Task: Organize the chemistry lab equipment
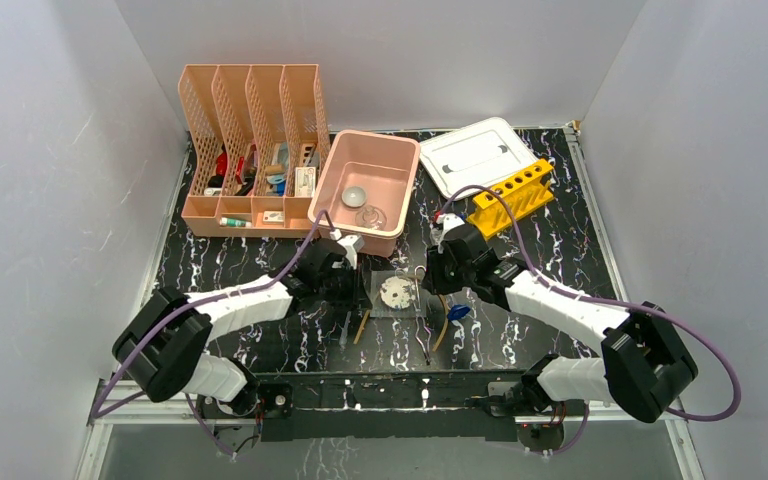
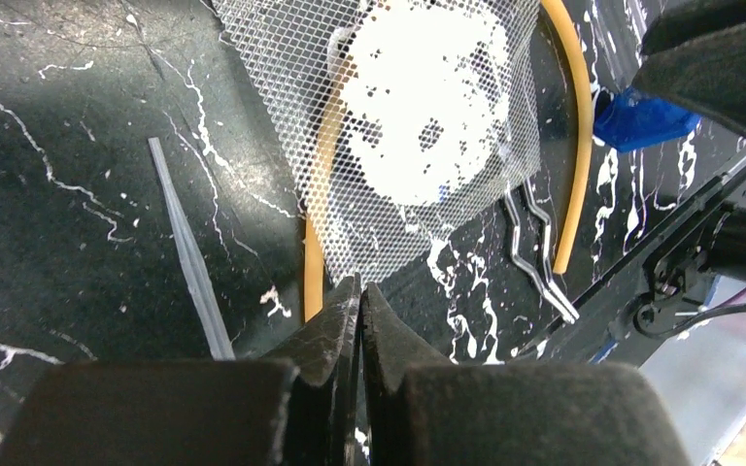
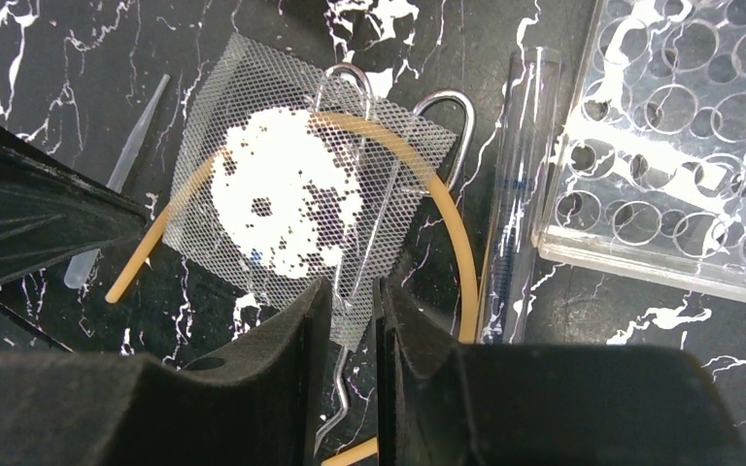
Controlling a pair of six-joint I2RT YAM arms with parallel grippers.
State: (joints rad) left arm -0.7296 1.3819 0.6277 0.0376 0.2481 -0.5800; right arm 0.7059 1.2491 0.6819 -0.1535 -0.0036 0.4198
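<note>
The wire gauze square (image 3: 282, 194) lies mid-table (image 1: 580, 240) toward the near edge, one corner between the right gripper's (image 3: 355, 301) slightly parted jaws, another corner touching the left gripper's (image 2: 359, 289) closed tips.

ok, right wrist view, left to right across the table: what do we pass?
Clear pipette → wire mesh square → glass tube → clear tube rack.
</note>
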